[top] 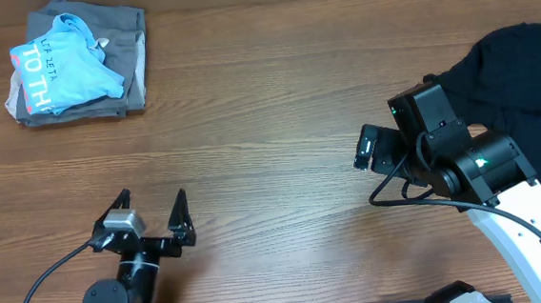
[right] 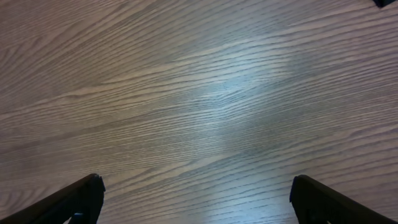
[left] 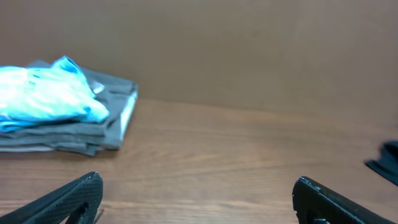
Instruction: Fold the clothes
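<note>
Light blue T-shirt [top: 64, 63] sits upper left of the overhead frame, bunched up rather than flat, with white lettering showing and a pink-red strip at its left edge. It lies on top of a folded grey garment [top: 129, 66], which sticks out past it on the right and at the bottom. In the left wrist view the same pair is at mid left, blue [left: 43, 93] over grey [left: 109, 121], with the grey layers stacked at the edge. Black T-shirt [top: 522, 67] is heaped at the upper right edge of the overhead frame and partly cut off by it. The right arm [top: 472, 166] overlaps its lower left part. Wood-grain tabletop [top: 267, 104] runs between the two piles, which are well apart. Left tool [top: 151, 194] is at lower left, below the blue/grey stack, with its fingers spread wide and gripping nothing, and a cable [top: 45, 277] trails off to its left. Right tool [right: 196, 199] is spread too: its wrist view shows both fingers at the bottom corners and only tabletop between them. A dark shape [left: 384, 163] shows at the right edge of the left wrist view; can't tell what it is.
</note>
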